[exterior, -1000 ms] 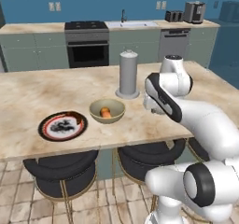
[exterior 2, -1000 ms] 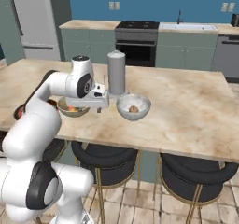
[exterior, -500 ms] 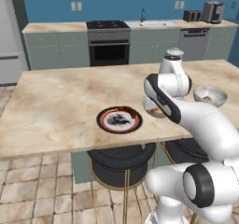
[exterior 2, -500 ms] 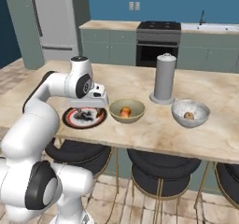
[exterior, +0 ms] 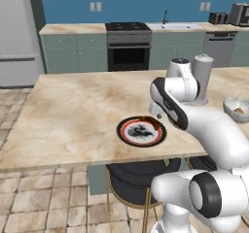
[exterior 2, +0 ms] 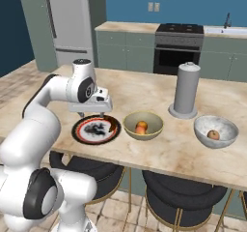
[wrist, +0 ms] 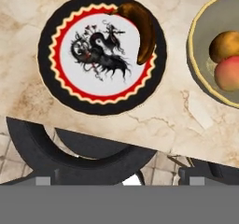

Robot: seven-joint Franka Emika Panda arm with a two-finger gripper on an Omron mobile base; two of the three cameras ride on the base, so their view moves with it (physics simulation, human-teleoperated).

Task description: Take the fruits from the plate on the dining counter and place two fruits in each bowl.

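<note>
Fruit is what I'm after: one dark brown fruit (wrist: pixel 142 29) lies on the plate (wrist: pixel 51 90), a long curved piece along the rim on the side nearest the olive-yellow bowl (wrist: pixel 198 76). That bowl already holds a yellow-orange fruit (wrist: pixel 224 45) and a peach-pink fruit (wrist: pixel 228 73), touching each other. The white-grey speckled bowl (exterior 2: pixel 204 129) farther along the desk (exterior 2: pixel 159 151) holds one reddish fruit (exterior 2: pixel 212 135), so by my reckoning the brown one belongs there.

My hand (exterior 2: pixel 91 113) hovers over the plate's far edge; whether it is parted or closed I cannot tell. To do this well, I judge I should shift toward the curved fruit, turn my fingers across its narrow width, and come straight down so it doesn't skid on the flat plate.

On the carry, the olive bowl lies between, and the tall grey cylinder (exterior 2: pixel 185 90) stands just behind the gap between the bowls. Dark stools (wrist: pixel 70 153) sit below the desk's edge.
</note>
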